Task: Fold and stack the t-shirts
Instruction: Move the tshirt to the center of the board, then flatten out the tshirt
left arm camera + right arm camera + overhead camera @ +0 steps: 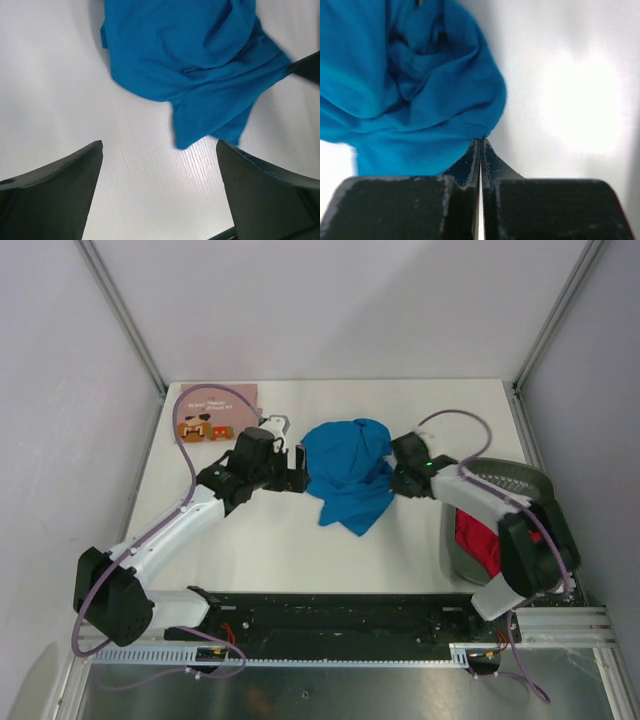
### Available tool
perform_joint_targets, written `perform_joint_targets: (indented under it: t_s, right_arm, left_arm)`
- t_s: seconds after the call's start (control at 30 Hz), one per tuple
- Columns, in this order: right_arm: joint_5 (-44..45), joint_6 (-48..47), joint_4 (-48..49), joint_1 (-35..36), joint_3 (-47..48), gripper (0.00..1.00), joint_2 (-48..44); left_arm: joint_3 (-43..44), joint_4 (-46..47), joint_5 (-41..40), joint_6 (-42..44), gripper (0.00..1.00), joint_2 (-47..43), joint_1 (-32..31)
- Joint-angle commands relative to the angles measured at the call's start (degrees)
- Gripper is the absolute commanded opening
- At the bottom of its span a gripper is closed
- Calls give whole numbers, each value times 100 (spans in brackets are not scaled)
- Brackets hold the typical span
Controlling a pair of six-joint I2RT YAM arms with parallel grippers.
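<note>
Blue t-shirt (346, 472) edge pinched in right gripper (481, 144).

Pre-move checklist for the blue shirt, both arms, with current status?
1. Right gripper shut on blue t-shirt edge: ok.
2. Left gripper open: ok.
3. Cloth inside its jaws: not ok, the shirt lies ahead of them.
4. Blue shirt spread flat: not ok, crumpled.
5. Pink t-shirt folded, far left: ok.
6. Red t-shirt out of basket: not ok.
</note>
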Motion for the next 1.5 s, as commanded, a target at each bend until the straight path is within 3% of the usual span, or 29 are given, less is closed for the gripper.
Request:
perform_joint_targets:
  t_s: [0.0, 0.27, 0.57, 0.63, 1.0, 1.47]
  right_arm:
    - [436, -417, -654, -719, 69, 0, -1275]
    - [60, -689, -915, -1456, 98, 0, -2324]
    - [-169, -898, -1128, -1844, 407, 0, -2479]
    - [-231, -905, -1130, -1884, 417, 0, -2485]
    - [-330, -943, -1145, -1974, 438, 0, -2509]
    - [-447, -1031, -1234, -2161, 466, 0, -2570]
  left_arm:
    - [-23, 137, 149, -85, 99, 131, 31]
    - [49, 304, 577, -1199, 98, 957, 25]
    - [280, 1104, 448, -1640, 62, 2369, 7]
    - [376, 1158, 322, -1662, 58, 2546, 7]
    - [1074, 1280, 459, -1605, 52, 3296, 7]
    - [1255, 1274, 438, -1814, 46, 3589, 7]
